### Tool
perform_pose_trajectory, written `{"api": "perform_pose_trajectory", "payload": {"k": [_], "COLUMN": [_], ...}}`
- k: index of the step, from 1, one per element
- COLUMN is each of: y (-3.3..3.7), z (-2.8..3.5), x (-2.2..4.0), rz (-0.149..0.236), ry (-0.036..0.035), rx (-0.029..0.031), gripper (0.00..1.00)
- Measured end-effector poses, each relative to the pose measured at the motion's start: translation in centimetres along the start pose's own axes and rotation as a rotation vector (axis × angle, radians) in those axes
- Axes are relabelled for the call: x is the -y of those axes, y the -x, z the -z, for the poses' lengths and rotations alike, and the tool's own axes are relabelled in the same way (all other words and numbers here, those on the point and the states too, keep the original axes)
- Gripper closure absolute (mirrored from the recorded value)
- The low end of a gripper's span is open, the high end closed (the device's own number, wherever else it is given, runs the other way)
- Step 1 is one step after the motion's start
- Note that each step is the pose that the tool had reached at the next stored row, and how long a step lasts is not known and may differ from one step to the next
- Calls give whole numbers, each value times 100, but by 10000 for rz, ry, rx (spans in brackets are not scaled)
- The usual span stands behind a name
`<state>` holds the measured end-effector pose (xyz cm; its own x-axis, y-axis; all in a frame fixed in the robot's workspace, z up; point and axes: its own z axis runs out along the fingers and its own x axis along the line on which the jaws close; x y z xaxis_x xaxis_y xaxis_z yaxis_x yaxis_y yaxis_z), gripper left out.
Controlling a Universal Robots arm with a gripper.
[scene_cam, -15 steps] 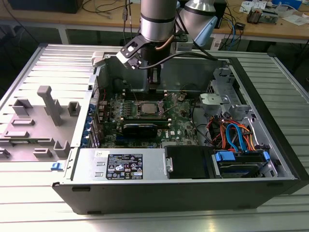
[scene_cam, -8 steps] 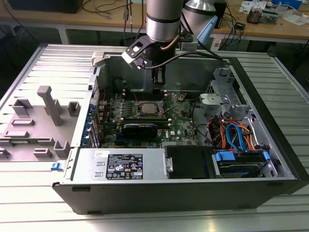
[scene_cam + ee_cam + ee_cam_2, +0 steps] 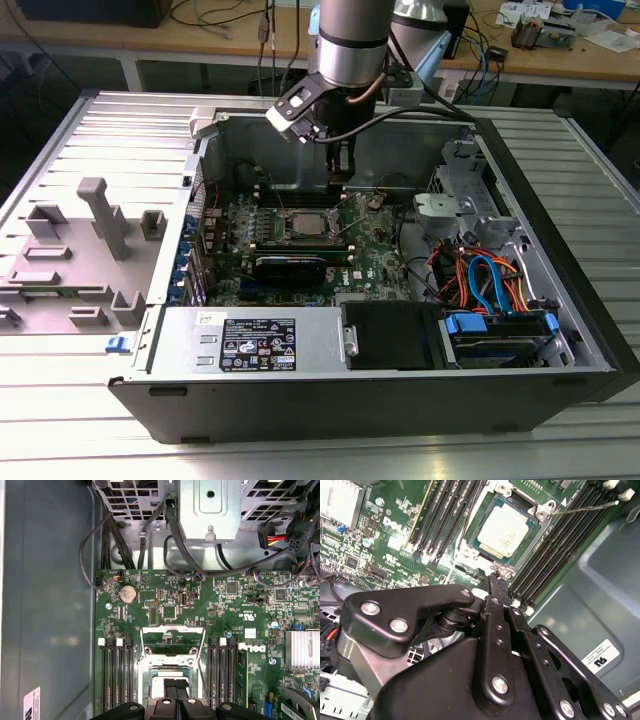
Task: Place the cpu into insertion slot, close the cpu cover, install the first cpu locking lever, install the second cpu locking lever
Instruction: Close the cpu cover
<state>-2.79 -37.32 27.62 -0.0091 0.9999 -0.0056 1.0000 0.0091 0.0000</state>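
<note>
The open computer case (image 3: 300,410) lies on its side with the motherboard (image 3: 225,605) facing up, and the arm reaches down into it. The gripper (image 3: 175,686) hangs just over the insertion slot (image 3: 479,517), its fingers pressed together with nothing pinched between them. In the first wrist view the cpu cover (image 3: 172,628) is not yet down: it stands raised on the far side of the socket from the fingertips, its hinge edge running across the line of the memory slots (image 3: 112,675) that flank it. That side is toward the exterior view's right. The cpu (image 3: 506,530) sits flat in the socket, silver top up, just beside the fingertips in the second wrist view. A thin locking lever (image 3: 585,507) juts from the socket's corner out over the memory slots, apparently unlatched.
</note>
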Motion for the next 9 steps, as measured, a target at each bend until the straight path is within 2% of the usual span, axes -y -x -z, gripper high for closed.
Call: {"api": "perform_pose_trajectory", "payload": {"k": [3,9], "y": [-2,-2], "z": [0,0], "x": [-33,-43], "rz": [1,1], "ry": [0,0], "rx": [0,0], "gripper": [89,89]}}
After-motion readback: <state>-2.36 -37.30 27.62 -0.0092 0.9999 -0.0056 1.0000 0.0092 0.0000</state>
